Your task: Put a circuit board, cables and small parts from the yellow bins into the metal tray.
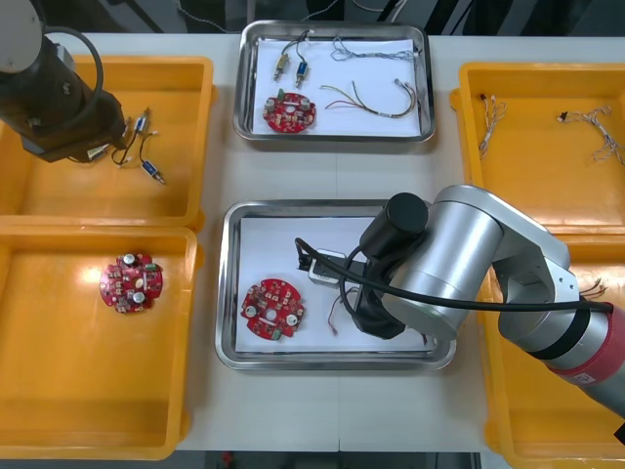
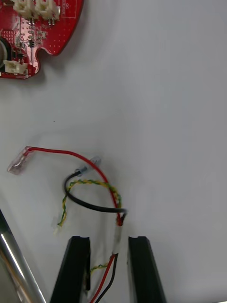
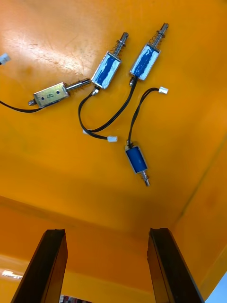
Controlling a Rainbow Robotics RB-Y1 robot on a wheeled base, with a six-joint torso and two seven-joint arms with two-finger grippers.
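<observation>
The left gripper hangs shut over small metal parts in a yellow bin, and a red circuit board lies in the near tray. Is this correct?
Not quite. The left gripper is open, not shut: the left wrist view shows its fingers apart over the small metal parts in the yellow bin. The red circuit board does lie in the near tray, beside the right gripper.

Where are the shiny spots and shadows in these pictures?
Right wrist view: the rim of the metal tray gleams in a bright streak beside the right tool, and the circuit board casts a soft shadow on the white under it. Left wrist view: a small white glint sits on the yellow bin near the left tool. Front view: the tray's rim shines too.
</observation>
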